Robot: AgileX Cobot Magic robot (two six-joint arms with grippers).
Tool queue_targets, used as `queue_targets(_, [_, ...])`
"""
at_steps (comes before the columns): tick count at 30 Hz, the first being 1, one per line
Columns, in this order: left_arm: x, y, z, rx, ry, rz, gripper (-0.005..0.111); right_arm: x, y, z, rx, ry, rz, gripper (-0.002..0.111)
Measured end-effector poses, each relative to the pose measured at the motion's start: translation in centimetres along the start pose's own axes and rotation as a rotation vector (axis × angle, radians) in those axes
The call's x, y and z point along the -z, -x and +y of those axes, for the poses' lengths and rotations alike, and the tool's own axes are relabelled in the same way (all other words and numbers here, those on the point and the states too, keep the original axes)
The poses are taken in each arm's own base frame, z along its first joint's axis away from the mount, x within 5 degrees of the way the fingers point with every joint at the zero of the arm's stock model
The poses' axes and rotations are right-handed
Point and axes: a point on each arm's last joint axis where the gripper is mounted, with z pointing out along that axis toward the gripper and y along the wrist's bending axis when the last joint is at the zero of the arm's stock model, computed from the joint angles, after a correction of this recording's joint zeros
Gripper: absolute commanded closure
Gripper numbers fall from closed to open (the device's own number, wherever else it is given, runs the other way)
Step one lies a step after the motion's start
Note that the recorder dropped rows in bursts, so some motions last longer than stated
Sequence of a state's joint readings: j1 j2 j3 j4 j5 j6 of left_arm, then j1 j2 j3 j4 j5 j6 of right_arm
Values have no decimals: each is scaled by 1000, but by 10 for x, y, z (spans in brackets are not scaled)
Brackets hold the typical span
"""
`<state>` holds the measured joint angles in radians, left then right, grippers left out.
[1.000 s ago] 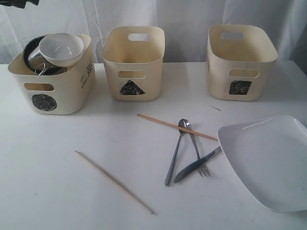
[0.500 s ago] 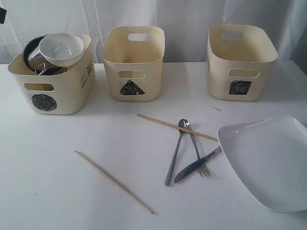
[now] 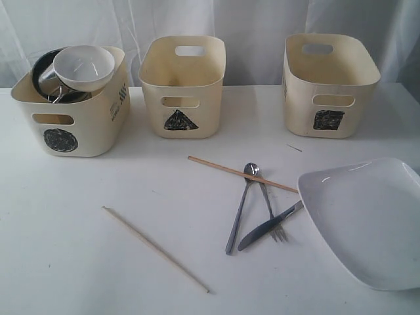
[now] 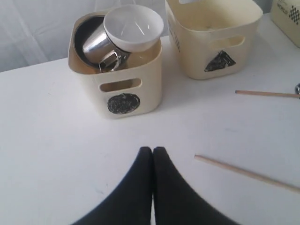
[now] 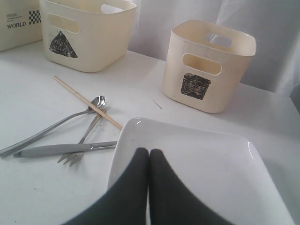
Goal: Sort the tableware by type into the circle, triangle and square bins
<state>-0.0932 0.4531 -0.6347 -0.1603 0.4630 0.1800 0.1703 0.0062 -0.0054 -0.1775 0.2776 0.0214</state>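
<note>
Left tool (image 4: 152, 150): closed, the two black fingers pressed together, holding nothing; above bare table (image 3: 65, 249), in front of the circle bin (image 3: 72, 125).

Right tool (image 5: 149, 152): closed likewise, holding nothing; over the near edge of the plate (image 3: 367, 223). It is not touching the plate.

Circle bin: far left of the row of three. It contains a white bowl (image 3: 83, 65) sitting on top, a steel mug (image 3: 47, 79) lying tilted beneath it, and a steel bowl (image 3: 39, 62) seen as a dark hollow behind them.

First chopstick (image 3: 154, 248): flat on the table at front left, lying diagonally, well apart from the other things.

Triangle bin (image 3: 180, 85): middle of the row, upright.

Second chopstick (image 3: 243, 174): on the table in front of the triangle bin, laid across the spoon (image 3: 239, 210) and fork (image 3: 270, 210).

Spoon, fork, knife (image 3: 269, 226): a loose cluster at centre. Spoon and fork cross near the spoon's bowl; the knife lies slantwise over the fork, one end at the plate's rim.

Square bin (image 3: 328, 79): right of the row, upright.

Plate: large, white, squarish, on the table at front right.
</note>
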Motion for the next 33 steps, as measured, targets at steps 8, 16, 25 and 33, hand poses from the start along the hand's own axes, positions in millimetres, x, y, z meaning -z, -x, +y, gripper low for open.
queue_targets(8, [39, -39, -14, -11, -34, -12, 107, 0, 0, 0, 0, 0, 0, 108])
queue_targets(16, [29, -42, -15, 21, -40, -61, 107, 0, 0, 0, 0, 0, 0, 108])
queue_targets(25, [-3, -105, -15, 123, 17, -222, 107, 0, 0, 0, 0, 0, 0, 108])
queue_targets(33, [-26, -140, -10, 217, 78, -195, 107, 0, 0, 0, 0, 0, 0, 108])
